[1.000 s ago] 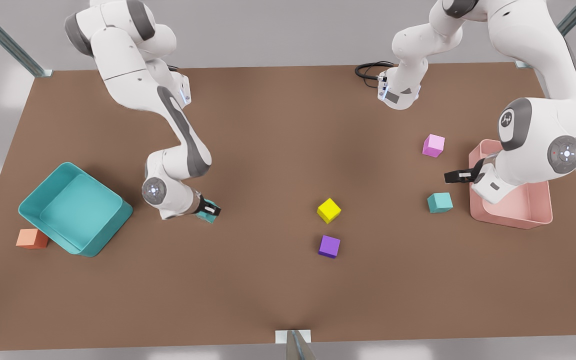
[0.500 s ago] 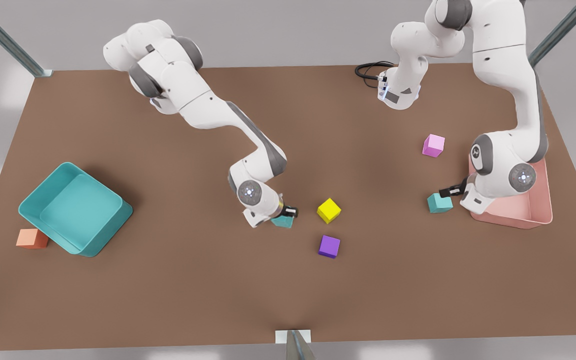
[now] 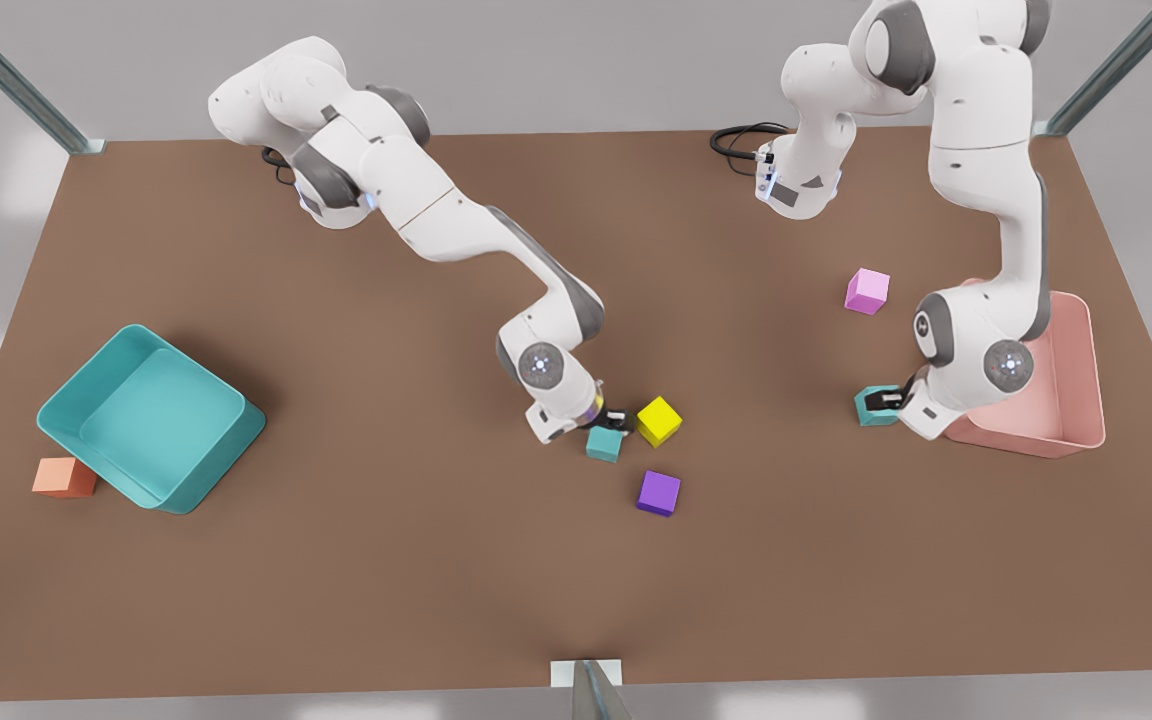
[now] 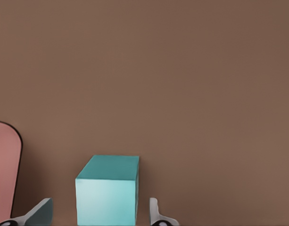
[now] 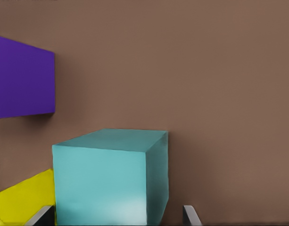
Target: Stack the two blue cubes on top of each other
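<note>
One blue cube [image 3: 603, 444] sits on the counter [image 3: 436, 580] beside the yellow cube [image 3: 658, 421], between the spread fingers of the right end effector [image 3: 614, 418]. Farther back, the other blue cube [image 3: 871, 412] sits by the pink tray [image 3: 1086, 350], and the left end effector [image 3: 881, 400] is wide around it. They look light, hard and a bit smooth, so pinch two flat sides near the middle.

You see two teal cubes [image 3: 603, 444] [image 3: 870, 408], a yellow cube [image 3: 658, 421], a purple cube [image 3: 658, 493], a pink cube [image 3: 867, 291], an orange cube [image 3: 63, 478], a teal tray [image 3: 151, 418], a pink tray [image 3: 1066, 400] on your brown surface [image 3: 436, 560]

Two small matte teal cubes, well apart: one cube [image 3: 604, 444] beside a yellow block, the other cube [image 3: 874, 407] beside a pink tray.
</note>
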Tool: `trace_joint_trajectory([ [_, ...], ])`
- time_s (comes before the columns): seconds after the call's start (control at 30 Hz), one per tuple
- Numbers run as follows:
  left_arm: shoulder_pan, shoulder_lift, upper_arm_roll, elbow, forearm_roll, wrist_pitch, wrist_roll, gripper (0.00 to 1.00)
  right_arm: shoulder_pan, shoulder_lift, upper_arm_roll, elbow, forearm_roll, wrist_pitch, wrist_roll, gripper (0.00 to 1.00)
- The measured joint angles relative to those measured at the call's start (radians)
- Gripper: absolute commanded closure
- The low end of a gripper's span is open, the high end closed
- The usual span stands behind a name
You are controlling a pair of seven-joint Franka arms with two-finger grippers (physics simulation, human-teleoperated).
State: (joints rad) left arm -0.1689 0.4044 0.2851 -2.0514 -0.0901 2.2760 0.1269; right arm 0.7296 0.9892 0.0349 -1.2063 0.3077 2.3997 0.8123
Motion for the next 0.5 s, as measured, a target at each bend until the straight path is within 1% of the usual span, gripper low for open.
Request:
trace_joint_trajectory([
  [0.13,0.002,0.039,0.000,0.000,-0.005,0.026,0.037,0.00,-0.016,-0.055,0.003,-0.007,0.015,0.002,0.028,0.00],
  [0.2,0.005,0.062,0.000,0.000,-0.006,0.036,0.053,0.00,-0.075,-0.108,0.003,-0.011,0.028,-0.030,0.039,0.00],
  [0.3,0.012,0.084,0.000,-0.010,-0.008,0.047,0.073,0.00,-0.251,-0.200,-0.012,-0.012,0.024,-0.200,0.039,0.00],
  [0.4,0.012,0.092,-0.001,-0.030,-0.013,0.060,0.090,0.00,-0.472,-0.245,-0.025,-0.008,-0.090,-0.419,0.000,0.00],
  [0.43,0.012,0.093,-0.001,-0.032,-0.014,0.064,0.096,0.07,-0.534,-0.265,-0.026,-0.002,-0.144,-0.481,-0.025,0.00],
  [0.47,0.011,0.093,-0.001,-0.033,-0.019,0.067,0.100,0.28,-0.570,-0.299,-0.028,0.002,-0.195,-0.536,-0.055,0.00],
  [0.5,0.011,0.094,-0.002,-0.034,-0.027,0.069,0.103,0.28,-0.599,-0.353,-0.030,0.004,-0.236,-0.585,-0.088,0.00],
])
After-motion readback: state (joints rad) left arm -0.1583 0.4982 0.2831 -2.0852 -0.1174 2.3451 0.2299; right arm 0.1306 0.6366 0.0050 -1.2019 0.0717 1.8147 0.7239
